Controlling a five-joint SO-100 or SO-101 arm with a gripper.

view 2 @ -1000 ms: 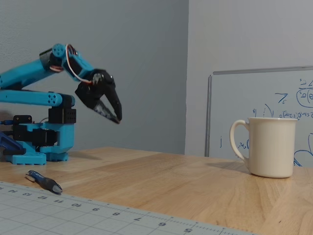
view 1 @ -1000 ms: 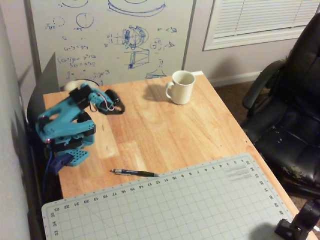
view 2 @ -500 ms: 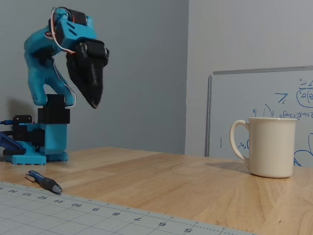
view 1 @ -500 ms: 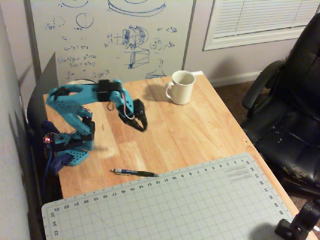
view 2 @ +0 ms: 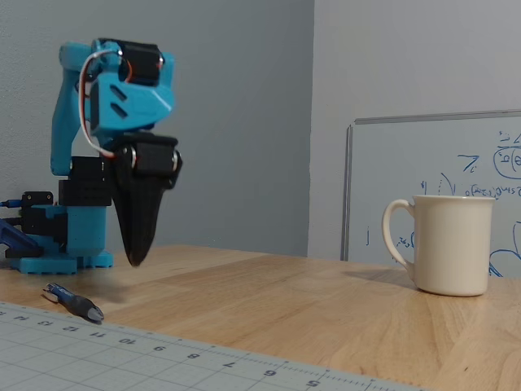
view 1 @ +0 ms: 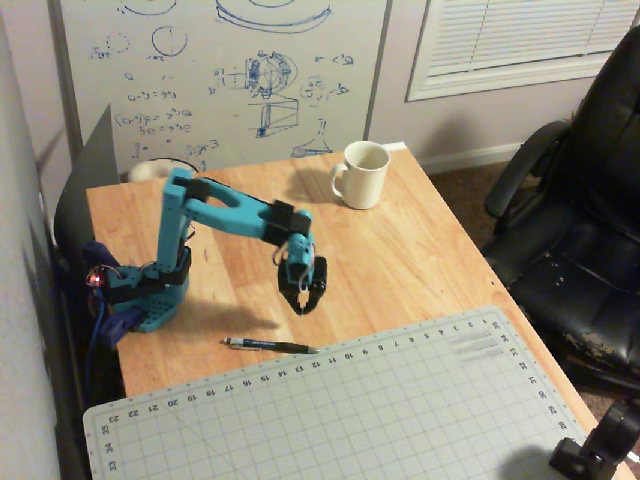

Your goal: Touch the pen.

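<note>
The pen (view 1: 270, 346) is thin and dark with a silvery-blue end. It lies flat on the wooden table just beyond the far edge of the cutting mat, and it also shows low at the left in the other fixed view (view 2: 73, 301). My gripper (view 1: 303, 308) points straight down, with its black jaws together and empty. It hangs a little above the table, just beyond the pen and apart from it. In the low fixed view its tip (view 2: 134, 261) is above and behind the pen.
A white mug (view 1: 362, 175) (view 2: 452, 244) stands at the table's far right. A grey-green cutting mat (view 1: 380, 410) (view 2: 122, 358) covers the near part. The arm's blue base (view 1: 150, 295) is at the left. A black office chair (view 1: 590, 200) stands beside the table.
</note>
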